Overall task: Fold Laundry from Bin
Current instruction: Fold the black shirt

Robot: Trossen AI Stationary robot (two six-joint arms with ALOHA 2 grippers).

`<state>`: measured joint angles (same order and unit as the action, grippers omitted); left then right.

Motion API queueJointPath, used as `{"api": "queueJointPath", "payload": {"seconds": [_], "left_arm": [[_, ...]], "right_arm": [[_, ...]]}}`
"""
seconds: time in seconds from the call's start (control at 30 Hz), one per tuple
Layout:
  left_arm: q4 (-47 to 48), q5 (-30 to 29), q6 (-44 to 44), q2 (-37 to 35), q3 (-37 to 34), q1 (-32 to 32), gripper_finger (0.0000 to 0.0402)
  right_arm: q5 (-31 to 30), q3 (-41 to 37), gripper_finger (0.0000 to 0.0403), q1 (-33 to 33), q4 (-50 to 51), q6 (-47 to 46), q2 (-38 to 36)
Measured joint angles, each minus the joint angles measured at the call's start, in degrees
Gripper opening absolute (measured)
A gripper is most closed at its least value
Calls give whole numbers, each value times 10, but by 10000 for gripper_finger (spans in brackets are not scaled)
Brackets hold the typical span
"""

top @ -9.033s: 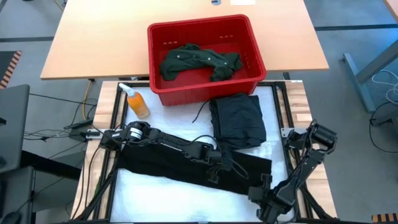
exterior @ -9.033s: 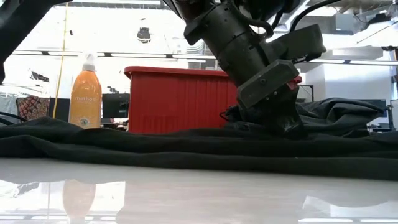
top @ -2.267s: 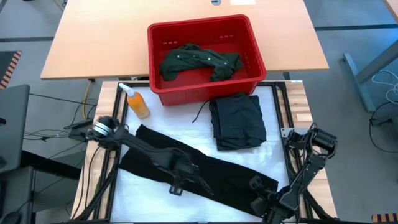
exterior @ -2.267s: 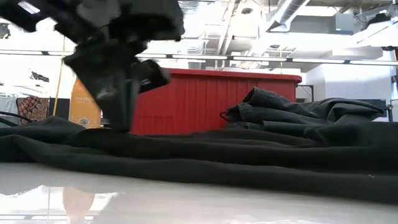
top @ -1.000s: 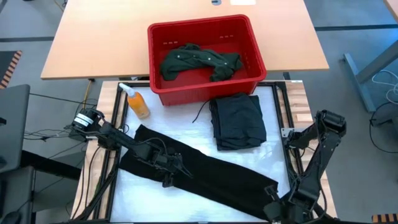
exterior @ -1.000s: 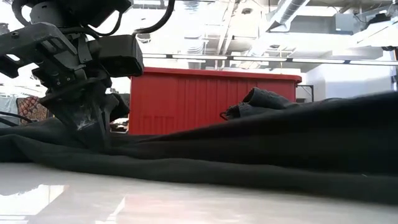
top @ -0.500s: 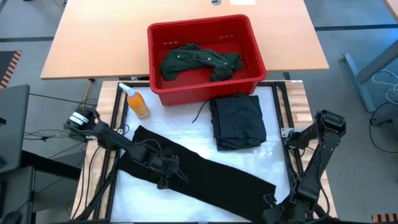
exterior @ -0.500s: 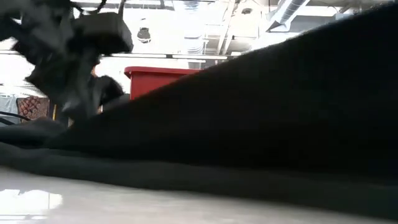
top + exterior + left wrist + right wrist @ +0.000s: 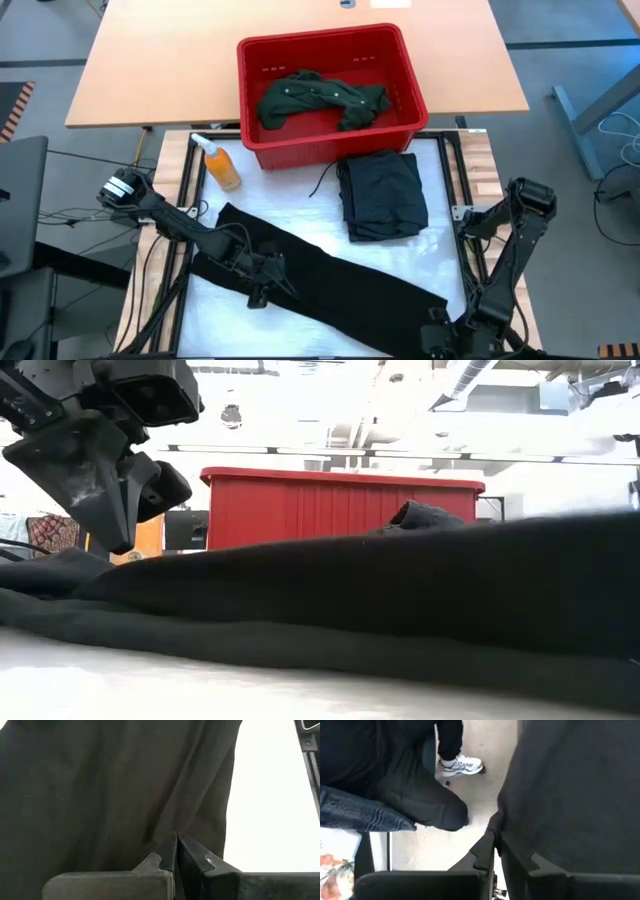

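The long black cloth garment (image 9: 330,285) lies under the closed left gripper (image 9: 262,290) near its left end. Its long axis runs away diagonally toward the right gripper (image 9: 496,851), whose near-closed fingers nip the opposite corner.

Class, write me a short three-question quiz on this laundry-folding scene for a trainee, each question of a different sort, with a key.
1. True or false: the red slotted plastic bin is empty.
2. Multiple choice: the folded black cloth garment lies A) inside the bin, B) on the table just in front of the bin, C) under the orange spray bottle.
3. Fill in: the left gripper is over the long ______ cloth garment spread across the table.

Key
1. False: a dark green buttoned shirt lies in it.
2. B.
3. Black.
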<state>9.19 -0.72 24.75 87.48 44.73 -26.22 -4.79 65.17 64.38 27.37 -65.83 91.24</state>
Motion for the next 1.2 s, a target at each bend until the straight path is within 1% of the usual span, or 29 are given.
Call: {"api": "queueJointPath", "payload": {"seconds": [0.1,0.27,0.43,0.53,0.6,0.67,0.73,0.83,0.93,1.07,1.2], "left_arm": [[7,-2,0,0,0,0,0],[10,-8,1,0,1,0,0],[38,-36,9,0,1,0,0],[43,-47,16,-1,-2,0,0],[43,-49,25,-1,-8,0,0],[43,-49,36,-1,-12,1,0],[40,-48,49,-1,-17,1,0],[42,-41,74,-1,-27,1,0],[35,-36,105,-1,-45,1,0],[27,-7,146,-2,-64,1,0],[28,6,153,-4,-59,0,0]], "right_arm": [[2,0,72,6,10,-5,0],[5,0,91,18,14,-45,0],[-2,0,107,28,35,-67,0],[-55,-2,112,20,83,-91,0],[-78,-17,113,2,89,-102,0],[-81,-45,113,-17,52,-68,0],[-86,-80,113,-35,-18,-10,0],[-74,-132,113,-68,-117,62,0],[-73,-174,113,-105,-173,115,0],[-73,-212,114,-149,-170,137,0],[-72,-243,114,-188,-145,138,-4]]}}
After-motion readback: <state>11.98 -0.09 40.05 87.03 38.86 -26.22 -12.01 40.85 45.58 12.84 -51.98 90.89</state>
